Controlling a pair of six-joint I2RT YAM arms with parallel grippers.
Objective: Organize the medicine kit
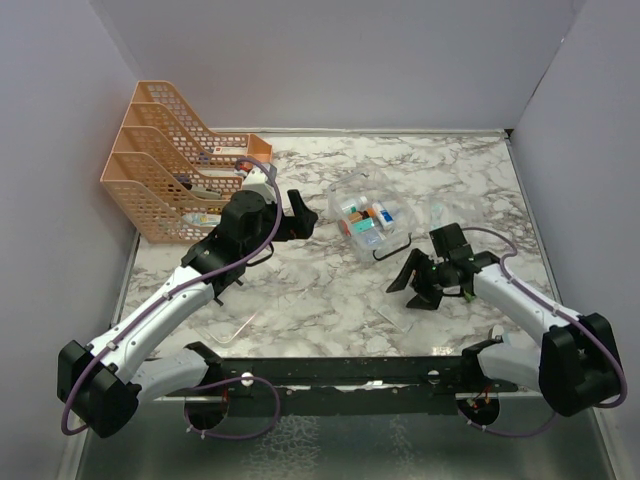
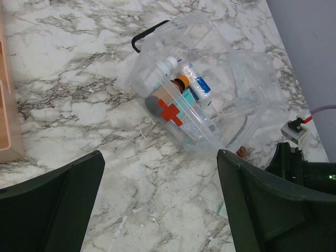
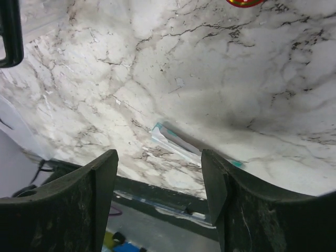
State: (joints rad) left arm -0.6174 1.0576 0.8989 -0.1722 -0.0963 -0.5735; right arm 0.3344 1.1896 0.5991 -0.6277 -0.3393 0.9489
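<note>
I've got the medicine kit (image 1: 368,222) sitting mid-table on the marble, well right of the orange mesh file rack (image 1: 170,175), with small bottles inside and a red cross on its clear side. Left gripper (image 2: 160,184) hangs just left of it, fingers spread wide, holding nothing. Right gripper (image 3: 157,178) is low over a thin teal-edged packet (image 3: 176,143), its 2 fingers apart on either side.

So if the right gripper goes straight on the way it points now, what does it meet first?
The right gripper would most likely meet the thin packet lying flat on the table, just ahead between its open jaws; depth is unclear, so it may touch bare marble beside it.
</note>
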